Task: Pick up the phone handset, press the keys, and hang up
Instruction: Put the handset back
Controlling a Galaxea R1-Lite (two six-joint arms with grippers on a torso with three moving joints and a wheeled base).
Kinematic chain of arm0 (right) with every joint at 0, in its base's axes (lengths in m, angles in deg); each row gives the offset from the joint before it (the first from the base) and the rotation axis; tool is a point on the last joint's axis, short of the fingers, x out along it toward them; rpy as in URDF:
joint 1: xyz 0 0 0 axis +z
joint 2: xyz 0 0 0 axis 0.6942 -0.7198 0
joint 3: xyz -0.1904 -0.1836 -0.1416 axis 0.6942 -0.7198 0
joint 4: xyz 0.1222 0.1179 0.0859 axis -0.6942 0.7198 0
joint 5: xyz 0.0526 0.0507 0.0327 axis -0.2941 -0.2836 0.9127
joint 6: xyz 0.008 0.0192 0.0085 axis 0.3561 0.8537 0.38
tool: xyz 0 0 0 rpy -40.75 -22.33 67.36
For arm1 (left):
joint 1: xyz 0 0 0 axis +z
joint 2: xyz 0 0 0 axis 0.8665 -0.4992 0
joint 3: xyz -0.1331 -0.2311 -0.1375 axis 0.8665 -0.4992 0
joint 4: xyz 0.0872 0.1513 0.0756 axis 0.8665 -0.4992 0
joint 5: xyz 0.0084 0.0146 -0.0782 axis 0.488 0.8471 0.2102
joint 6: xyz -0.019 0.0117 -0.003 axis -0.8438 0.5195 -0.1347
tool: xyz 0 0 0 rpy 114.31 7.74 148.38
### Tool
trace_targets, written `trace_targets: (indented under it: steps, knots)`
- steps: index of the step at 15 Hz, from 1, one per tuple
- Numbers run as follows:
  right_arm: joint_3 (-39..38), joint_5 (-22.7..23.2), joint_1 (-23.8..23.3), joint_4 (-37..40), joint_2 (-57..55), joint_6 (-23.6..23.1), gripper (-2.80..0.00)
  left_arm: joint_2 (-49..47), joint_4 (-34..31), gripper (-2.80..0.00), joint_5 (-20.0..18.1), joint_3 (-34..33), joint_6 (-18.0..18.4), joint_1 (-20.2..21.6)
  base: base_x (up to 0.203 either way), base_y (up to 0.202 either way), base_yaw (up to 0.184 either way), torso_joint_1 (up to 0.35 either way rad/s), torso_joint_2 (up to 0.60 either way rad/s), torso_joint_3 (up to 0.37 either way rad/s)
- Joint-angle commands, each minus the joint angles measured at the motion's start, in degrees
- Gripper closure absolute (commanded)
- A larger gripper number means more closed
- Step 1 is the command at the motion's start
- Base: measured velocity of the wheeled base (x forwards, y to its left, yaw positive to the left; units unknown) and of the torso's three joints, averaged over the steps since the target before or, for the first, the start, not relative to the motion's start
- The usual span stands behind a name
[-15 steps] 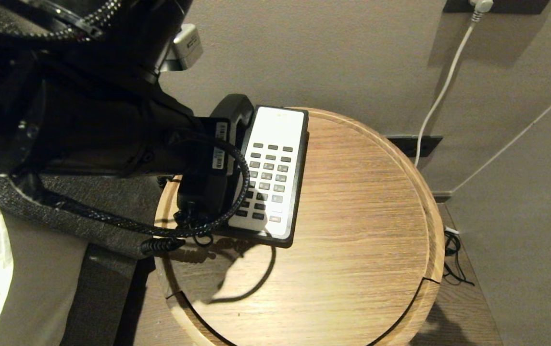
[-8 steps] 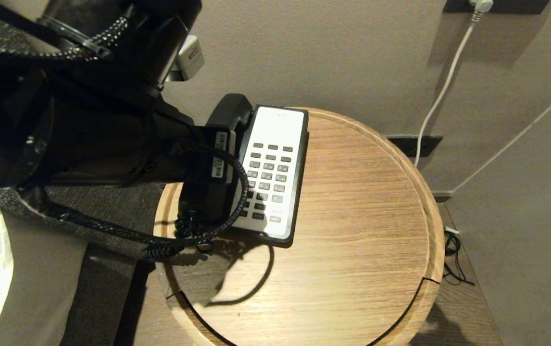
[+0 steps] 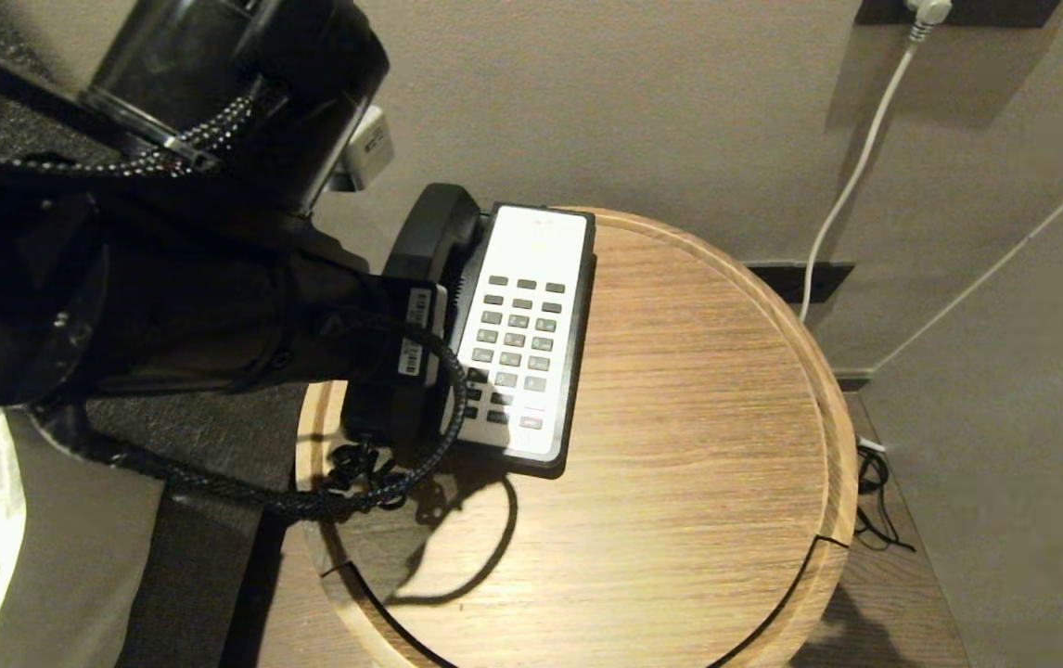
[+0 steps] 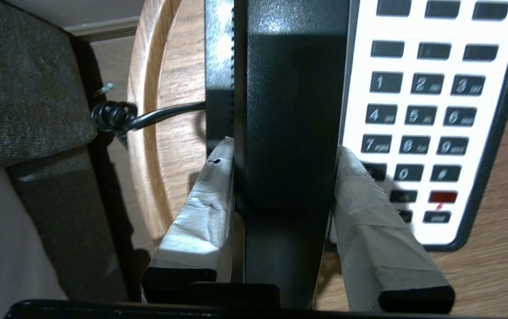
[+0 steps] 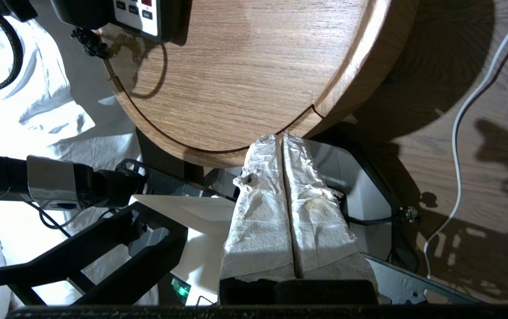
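Left wrist view: the left gripper point(image 4: 283, 177) has its taped fingers point(image 4: 201, 199) pressed on both long sides of the phone handset point(image 4: 287, 119), whose long axis runs straight up the frame, crosswise to the grip, just left of the keypad point(image 4: 418, 110). At lower centre of its own view, the right gripper point(image 5: 283, 204) hangs closed and empty off the table point(image 5: 245, 84) edge.
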Motion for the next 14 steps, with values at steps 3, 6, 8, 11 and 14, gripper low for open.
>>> trace_targets:
  steps: [3,6,8,11,14]
  knots:
    - [0.0,0.0,0.0,0.2,-0.2,0.2,0.00,0.6,3.5,-2.80,0.2,-1.9,0.8,0.4,0.000,0.000,0.000,0.000,0.00,0.000]
    - [0.0,0.0,0.0,0.2,-0.4,0.2,0.00,0.5,3.8,-2.80,0.2,-2.1,0.8,0.4,0.000,0.000,0.000,0.000,0.00,0.000]
    - [0.0,0.0,0.0,0.2,-0.4,0.2,0.00,0.6,3.8,-2.80,0.2,-2.0,0.8,0.4,0.000,0.000,0.000,0.000,0.00,0.000]
    - [-0.2,0.1,0.0,0.1,-0.5,0.2,0.00,0.6,5.0,-2.80,0.1,-1.9,0.8,0.4,0.000,0.000,0.000,0.000,0.00,0.000]
    - [-0.2,0.1,0.0,0.2,-0.5,0.1,0.00,0.5,5.8,-2.80,0.1,-2.0,0.8,0.4,0.000,0.000,0.000,0.000,0.00,0.000]
